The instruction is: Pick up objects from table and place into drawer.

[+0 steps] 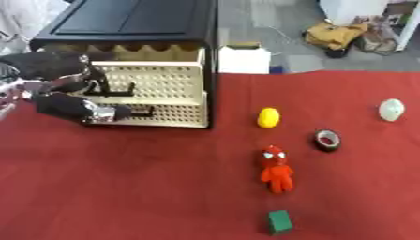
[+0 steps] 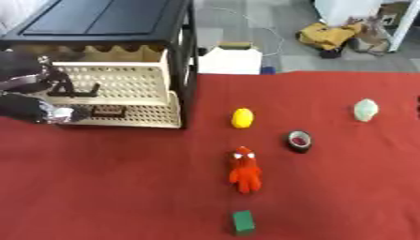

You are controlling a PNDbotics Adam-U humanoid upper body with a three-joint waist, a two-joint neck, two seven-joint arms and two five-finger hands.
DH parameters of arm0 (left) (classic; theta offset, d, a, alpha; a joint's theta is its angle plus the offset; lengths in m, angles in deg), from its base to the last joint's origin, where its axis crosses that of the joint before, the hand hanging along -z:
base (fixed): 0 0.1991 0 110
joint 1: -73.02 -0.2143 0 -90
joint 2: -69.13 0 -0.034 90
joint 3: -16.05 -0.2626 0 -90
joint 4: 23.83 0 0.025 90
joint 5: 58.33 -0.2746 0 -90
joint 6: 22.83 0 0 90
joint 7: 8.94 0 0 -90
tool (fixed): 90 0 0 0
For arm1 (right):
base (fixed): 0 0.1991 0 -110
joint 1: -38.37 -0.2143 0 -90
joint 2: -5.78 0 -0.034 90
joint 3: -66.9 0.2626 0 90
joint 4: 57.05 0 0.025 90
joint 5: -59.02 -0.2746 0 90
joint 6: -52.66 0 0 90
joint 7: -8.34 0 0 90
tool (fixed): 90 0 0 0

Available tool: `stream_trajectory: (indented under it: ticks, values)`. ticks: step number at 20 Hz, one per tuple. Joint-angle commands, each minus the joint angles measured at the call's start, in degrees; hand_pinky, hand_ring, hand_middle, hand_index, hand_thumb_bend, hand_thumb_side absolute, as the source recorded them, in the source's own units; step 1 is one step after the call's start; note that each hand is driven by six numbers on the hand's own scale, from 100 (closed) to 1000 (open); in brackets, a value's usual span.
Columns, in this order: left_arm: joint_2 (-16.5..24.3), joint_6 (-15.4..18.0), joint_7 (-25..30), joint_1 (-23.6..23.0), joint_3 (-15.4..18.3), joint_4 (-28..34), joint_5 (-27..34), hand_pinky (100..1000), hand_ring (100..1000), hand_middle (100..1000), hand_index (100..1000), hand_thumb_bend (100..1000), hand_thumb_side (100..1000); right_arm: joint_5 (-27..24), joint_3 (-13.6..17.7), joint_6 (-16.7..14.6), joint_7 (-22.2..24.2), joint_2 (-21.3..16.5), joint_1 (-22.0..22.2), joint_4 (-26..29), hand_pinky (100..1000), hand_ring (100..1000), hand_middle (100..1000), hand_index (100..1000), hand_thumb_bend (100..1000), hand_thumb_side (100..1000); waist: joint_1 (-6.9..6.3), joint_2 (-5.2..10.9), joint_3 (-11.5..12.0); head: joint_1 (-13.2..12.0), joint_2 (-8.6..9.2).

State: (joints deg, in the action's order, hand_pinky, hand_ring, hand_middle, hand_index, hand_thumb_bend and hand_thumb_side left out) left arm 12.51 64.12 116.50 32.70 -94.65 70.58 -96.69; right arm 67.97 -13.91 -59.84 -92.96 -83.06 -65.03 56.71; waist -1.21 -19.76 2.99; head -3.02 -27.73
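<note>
My left hand (image 1: 51, 68) is at the left, up against the front of the beige perforated drawers (image 1: 160, 82) of a black-topped cabinet (image 1: 131, 18). It lies close to the black drawer handles (image 1: 115, 90). On the red tablecloth lie a yellow egg-shaped object (image 1: 268, 117), a black tape roll (image 1: 327, 139), a red figure toy (image 1: 276, 169), a green block (image 1: 280, 221) and a pale green rounded object (image 1: 391, 109). None of them touches a hand. My right hand shows in neither view.
The red cloth (image 1: 147, 187) covers the table, with open room at the front left. A white box (image 1: 243, 58) stands behind the table beside the cabinet. Yellow bags and clutter (image 1: 334, 35) lie on the floor beyond.
</note>
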Motion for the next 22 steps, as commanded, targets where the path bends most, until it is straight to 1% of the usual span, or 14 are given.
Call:
stream_trajectory:
  ticks: [1,2,7,8,9,22]
  values:
    - [3.07,-0.67,-0.37,-0.17,0.57,2.23,0.47,100,100,100,706,494,1000,-0.26,0.44,0.08,-0.09,-0.93,-0.48,0.83,681,709,494,756,345,703,0.09,1.50,0.10,-0.26,-0.20]
    - [3.37,-0.83,-0.53,-0.61,0.62,2.71,0.54,100,100,100,706,463,1000,-0.27,0.46,0.09,-0.11,-0.92,-0.48,0.83,681,709,494,756,341,700,0.10,1.52,0.09,-0.25,-0.22]
    - [4.92,-1.89,-1.52,-2.91,0.59,6.15,1.25,100,100,100,712,452,1000,-0.36,0.54,0.10,-0.25,-0.85,-0.54,0.83,681,708,494,755,338,699,0.25,1.59,0.11,-0.37,-0.31]
    - [5.20,-2.15,-1.71,-3.34,0.60,6.81,1.43,100,100,100,713,480,1000,-0.39,0.55,0.10,-0.27,-0.84,-0.54,0.83,680,708,494,755,343,704,0.29,1.61,0.12,-0.39,-0.32]
    - [5.52,-2.38,-1.88,-3.78,0.62,7.44,1.56,100,100,100,712,452,1000,-0.41,0.55,0.08,-0.28,-0.85,-0.55,0.83,680,708,494,755,337,699,0.32,1.64,0.16,-0.39,-0.32]
    - [8.32,-4.08,-3.19,-6.95,0.52,13.74,1.60,100,100,100,707,459,1000,-0.67,0.54,0.07,-0.39,-0.94,-0.47,0.83,682,708,495,755,334,698,0.66,1.99,0.97,-0.43,-0.63]
